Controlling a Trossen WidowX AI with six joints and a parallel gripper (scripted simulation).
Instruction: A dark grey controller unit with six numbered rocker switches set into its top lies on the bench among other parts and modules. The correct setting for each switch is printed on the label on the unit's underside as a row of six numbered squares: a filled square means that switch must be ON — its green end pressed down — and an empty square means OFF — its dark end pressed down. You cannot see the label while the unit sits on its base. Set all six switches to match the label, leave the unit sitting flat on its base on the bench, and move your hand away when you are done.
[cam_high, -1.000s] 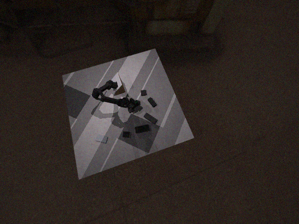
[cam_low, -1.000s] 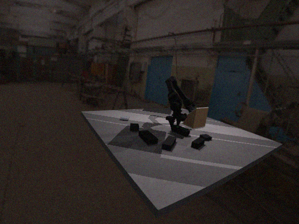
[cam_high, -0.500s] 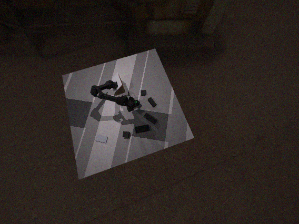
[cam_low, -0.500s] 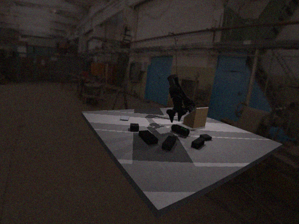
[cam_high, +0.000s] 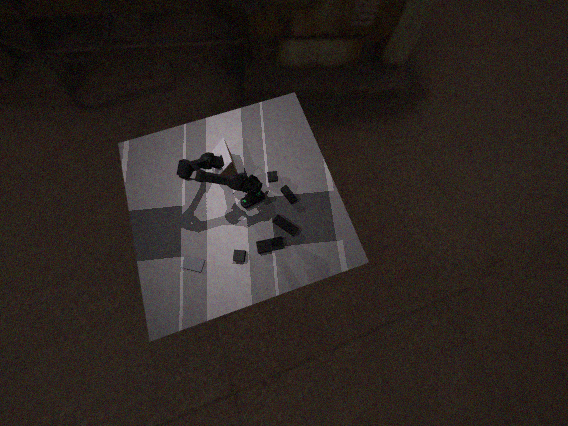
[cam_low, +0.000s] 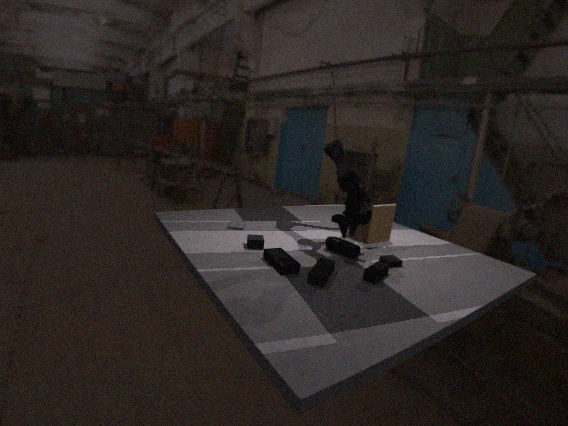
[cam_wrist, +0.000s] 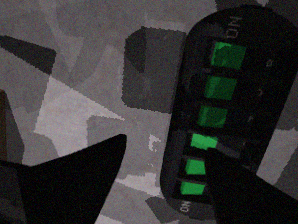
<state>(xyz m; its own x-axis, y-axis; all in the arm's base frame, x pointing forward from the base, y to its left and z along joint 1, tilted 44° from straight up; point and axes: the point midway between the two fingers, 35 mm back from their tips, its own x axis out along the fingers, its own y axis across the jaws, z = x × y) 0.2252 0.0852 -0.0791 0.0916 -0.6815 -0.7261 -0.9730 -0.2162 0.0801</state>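
Observation:
The dark controller unit (cam_high: 253, 203) (cam_low: 342, 247) (cam_wrist: 255, 107) sits on the bench, switches facing up. In the wrist view it runs from upper right to lower middle, with "ON" printed at both ends of its left side. Green shows on all six switches, darker on the upper three and brighter on the lower three. Which ends are pressed is hard to tell. The label is hidden underneath. My gripper (cam_low: 349, 234) (cam_wrist: 165, 147) is open and empty. One finger is over bare bench left of the unit; the other overlaps the unit's lower right part, hiding some switch parts. Contact cannot be told.
Dark blocks (cam_high: 286, 225) (cam_high: 270, 245) (cam_high: 288, 194) and smaller blocks (cam_high: 272, 176) (cam_high: 239, 256) lie around the unit. A thin flat plate (cam_high: 194, 264) (cam_low: 236, 226) lies farther off. An upright panel (cam_low: 382, 223) stands behind the unit, near the arm. Banded shadows cross the bench (cam_low: 450, 285).

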